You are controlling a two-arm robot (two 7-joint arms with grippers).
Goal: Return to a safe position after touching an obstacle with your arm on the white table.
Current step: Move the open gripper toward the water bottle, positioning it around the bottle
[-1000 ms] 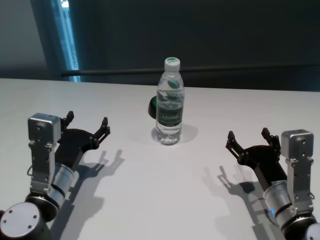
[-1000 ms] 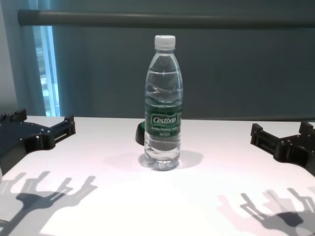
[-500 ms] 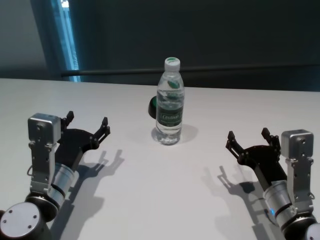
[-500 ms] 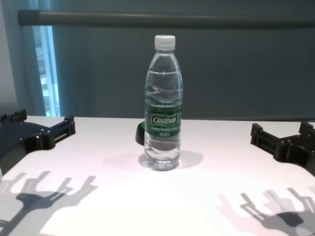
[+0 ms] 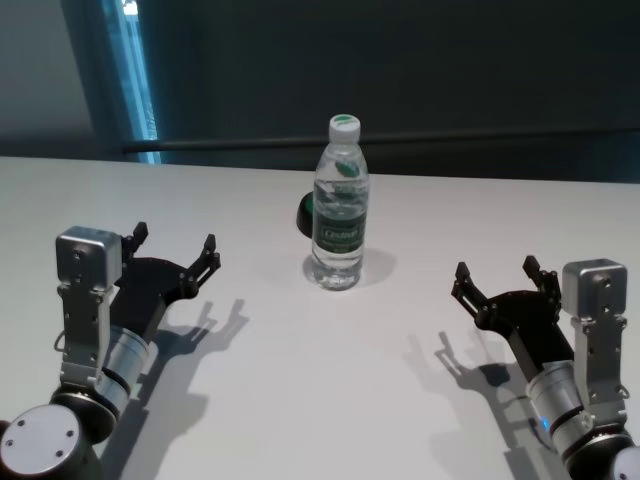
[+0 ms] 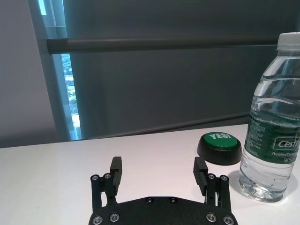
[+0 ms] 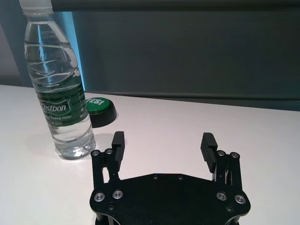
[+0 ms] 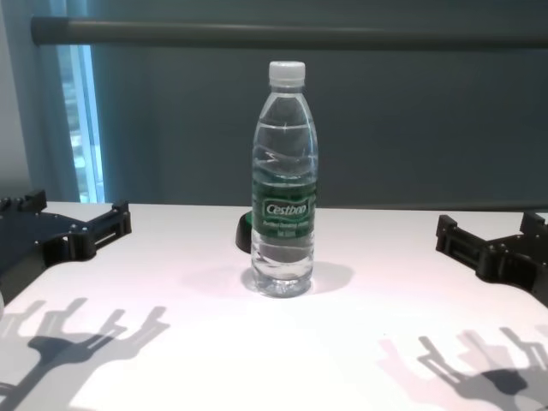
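While both arms hover low over the white bench (image 5: 420, 220), the scene reads as follows.

Obstacle: water bottle (image 5: 339, 205), upright at bench centre, white cap on, dark green label facing the robot.
Left end effector (image 5: 176, 249): fingers spread apart, holding nothing; positioned to the left of the bottle, well apart from it.
Right end effector (image 5: 498, 275): fingers spread apart, holding nothing; positioned to the right of the bottle, well apart from it.
Button (image 6: 219, 147): low, round, black base with green top; sits just behind the bottle, on its left side.
Contact: neither arm touches the bottle.
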